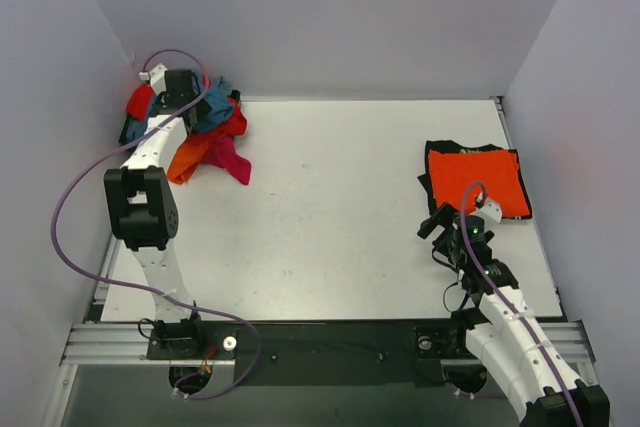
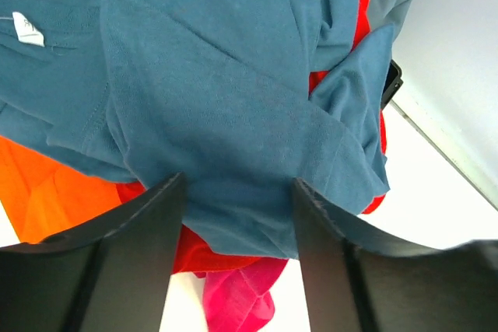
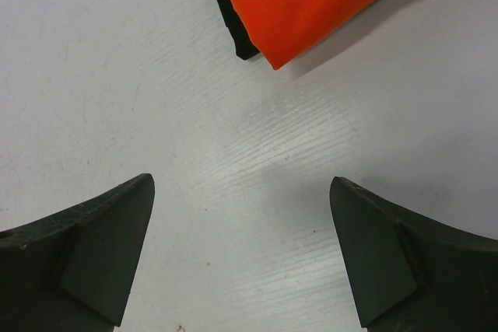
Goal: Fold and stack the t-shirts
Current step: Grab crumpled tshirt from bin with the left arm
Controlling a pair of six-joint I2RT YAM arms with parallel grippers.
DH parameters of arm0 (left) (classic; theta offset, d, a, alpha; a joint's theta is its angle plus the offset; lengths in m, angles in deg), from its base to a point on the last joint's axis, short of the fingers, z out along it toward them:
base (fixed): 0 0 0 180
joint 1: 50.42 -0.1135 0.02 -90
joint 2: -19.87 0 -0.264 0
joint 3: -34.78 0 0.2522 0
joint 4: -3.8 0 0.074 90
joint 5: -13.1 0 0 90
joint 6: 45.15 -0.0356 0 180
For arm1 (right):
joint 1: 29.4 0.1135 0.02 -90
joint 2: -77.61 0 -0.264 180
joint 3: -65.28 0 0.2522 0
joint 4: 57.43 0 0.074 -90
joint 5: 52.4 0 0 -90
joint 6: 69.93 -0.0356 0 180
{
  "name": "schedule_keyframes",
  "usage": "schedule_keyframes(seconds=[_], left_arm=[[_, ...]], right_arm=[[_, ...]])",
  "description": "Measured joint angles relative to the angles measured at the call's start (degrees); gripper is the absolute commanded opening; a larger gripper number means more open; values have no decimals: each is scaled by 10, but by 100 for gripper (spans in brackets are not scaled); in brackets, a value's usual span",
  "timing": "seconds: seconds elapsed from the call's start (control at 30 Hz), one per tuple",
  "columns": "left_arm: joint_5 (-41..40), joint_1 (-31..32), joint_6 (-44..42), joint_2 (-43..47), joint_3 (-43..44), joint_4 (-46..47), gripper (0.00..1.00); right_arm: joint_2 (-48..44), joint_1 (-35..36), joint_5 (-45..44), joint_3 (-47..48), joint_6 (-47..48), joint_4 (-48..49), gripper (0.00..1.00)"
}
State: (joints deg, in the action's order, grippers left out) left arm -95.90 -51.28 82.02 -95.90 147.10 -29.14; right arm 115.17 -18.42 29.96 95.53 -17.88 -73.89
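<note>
At the far left corner: a crumpled heap of t-shirts lies unfolded on the surface.
Teal shirt: topmost and rumpled, lying over a red shirt, an orange shirt and a magenta shirt.
Left hand: reaches down onto the heap with its fingers apart. A fold of teal cloth lies between them, not visibly pinched.
Step in hand: by my reading, picking the teal shirt off the heap for folding.
Doing it well: close on teal cloth alone, near a hem or sleeve edge. Keep the fingertips shallow so the red shirt beneath is not caught. Lift straight up until the teal shirt parts from the rest, and only then carry it sideways. The white tag shows where the collar is.
Stack at the right: a folded orange shirt rests on a black shirt, which shows along the far and left edges.
Right hand: spread wide and holding nothing, over the surface just beside the stack's corner, apart from it.
Progress: two shirts are stacked and the heap remains.
</note>
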Motion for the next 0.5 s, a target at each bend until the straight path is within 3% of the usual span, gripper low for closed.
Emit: schedule_keyframes(seconds=[0.1,0.17,0.23,0.27,0.33,0.5], left_arm=[[0,0,0,-3,5,-9,71],[2,0,0,-8,12,-14,59],[5,0,0,-16,23,-17,41],[7,0,0,-22,28,-18,22],[11,0,-1,-29,31,-18,0],[15,1,-9,-33,37,-26,0]], right_arm=[[3,0,1,0,0,1,89],[4,0,2,0,0,2,89],[5,0,2,0,0,3,89],[5,0,2,0,0,4,89],[5,0,2,0,0,4,89],[5,0,2,0,0,4,89]])
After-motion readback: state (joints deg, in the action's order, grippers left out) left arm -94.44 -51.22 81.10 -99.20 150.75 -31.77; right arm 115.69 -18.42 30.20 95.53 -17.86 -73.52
